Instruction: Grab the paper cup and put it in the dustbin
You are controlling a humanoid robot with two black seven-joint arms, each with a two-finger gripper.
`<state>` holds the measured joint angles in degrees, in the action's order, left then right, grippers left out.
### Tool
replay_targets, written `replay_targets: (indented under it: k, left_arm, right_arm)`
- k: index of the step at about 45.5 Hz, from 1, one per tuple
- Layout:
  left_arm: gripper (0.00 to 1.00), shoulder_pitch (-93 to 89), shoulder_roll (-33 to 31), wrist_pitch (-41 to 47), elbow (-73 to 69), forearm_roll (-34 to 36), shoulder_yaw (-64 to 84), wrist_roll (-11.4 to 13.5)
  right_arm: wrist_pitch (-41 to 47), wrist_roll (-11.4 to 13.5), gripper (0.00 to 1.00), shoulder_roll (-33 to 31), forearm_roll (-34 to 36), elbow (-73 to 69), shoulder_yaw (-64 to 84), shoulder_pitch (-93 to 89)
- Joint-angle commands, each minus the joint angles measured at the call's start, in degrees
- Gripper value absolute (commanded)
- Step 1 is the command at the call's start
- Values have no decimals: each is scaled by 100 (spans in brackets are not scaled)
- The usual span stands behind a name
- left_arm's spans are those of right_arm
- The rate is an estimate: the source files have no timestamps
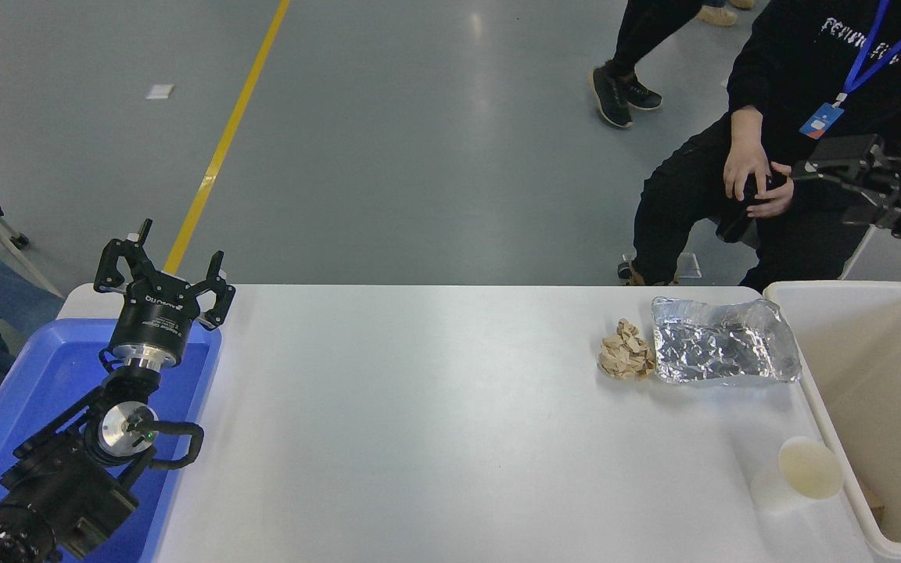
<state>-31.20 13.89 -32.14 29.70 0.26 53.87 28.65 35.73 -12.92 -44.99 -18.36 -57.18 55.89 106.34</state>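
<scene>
The paper cup (801, 475) stands upright on the white table (435, 422) at the front right, its cream inside facing up toward me, close beside the left wall of the dustbin (892, 367). The dustbin stands at the table's right end. My right gripper (826, 191) comes in from the right edge, high above the dustbin's far rim and far from the cup, pointing left, its fingers apart and empty. My left gripper (163, 270) is parked open over the blue tray (44, 375) at the lower left.
A crumpled silver foil bag (720, 342) and a tan paper wad (626, 351) lie at the back right of the table. A seated person (779, 117) is just beyond the far edge, hands near my right gripper. Another person's feet (622, 86) are on the floor behind.
</scene>
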Motion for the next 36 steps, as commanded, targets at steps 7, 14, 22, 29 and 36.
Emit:
replay_targets:
  k: [7, 14, 22, 29, 36]
  left_arm:
    - [98, 0, 0, 6, 1, 1, 0, 0]
    - [98, 0, 0, 6, 1, 1, 0, 0]
    - [98, 0, 0, 6, 1, 1, 0, 0]
    - [98, 0, 0, 6, 1, 1, 0, 0]
    - [98, 0, 0, 6, 1, 1, 0, 0]
  right_arm:
    - [506, -9, 100, 649, -194, -1884, 2751, 2127]
    - [584, -27, 100, 983, -186, -2464, 3244, 2795]
    - [927, -35, 100, 1238, -177, -2772, 3191, 3410]
    - [927, -27, 100, 1335, -186, -2755, 2945, 3543]
    - [927, -18, 100, 1370, -194, -2737, 2927, 3473]
